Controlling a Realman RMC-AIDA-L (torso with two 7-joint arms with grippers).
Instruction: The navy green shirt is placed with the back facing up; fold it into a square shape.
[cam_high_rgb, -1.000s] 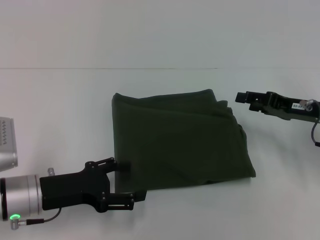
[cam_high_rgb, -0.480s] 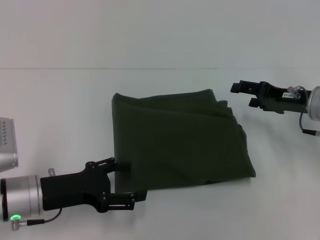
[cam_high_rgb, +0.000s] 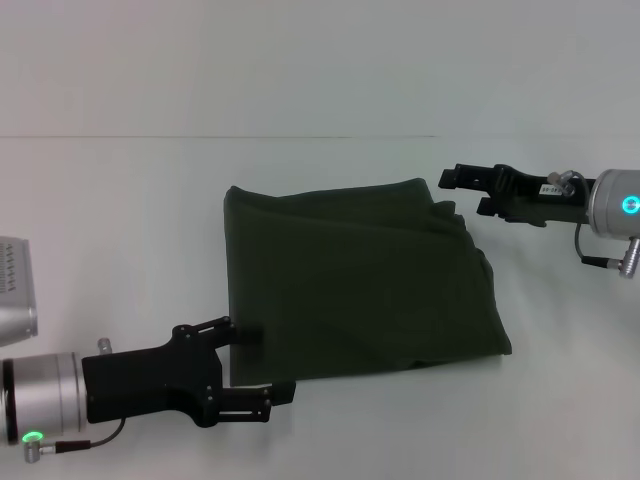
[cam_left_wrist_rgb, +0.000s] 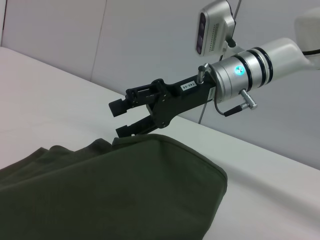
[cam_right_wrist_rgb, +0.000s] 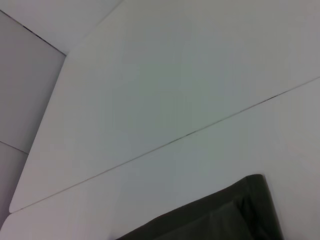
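The navy green shirt (cam_high_rgb: 355, 285) lies folded into a rough square in the middle of the white table, plain side up. My left gripper (cam_high_rgb: 258, 358) is open at the shirt's near left corner, one finger over the left edge and the other just below the near edge. My right gripper (cam_high_rgb: 466, 190) is open and empty, just off the shirt's far right corner. The left wrist view shows the shirt (cam_left_wrist_rgb: 110, 190) with the right gripper (cam_left_wrist_rgb: 122, 117) open just beyond its far edge. The right wrist view shows only a shirt corner (cam_right_wrist_rgb: 225, 217).
The white table (cam_high_rgb: 120, 220) has a thin seam line (cam_high_rgb: 300, 137) behind the shirt. A grey camera housing (cam_high_rgb: 12, 290) sits at the left edge above my left arm.
My right gripper has moved left, toward the shirt's far right corner. My left gripper and the shirt have stayed where they were.
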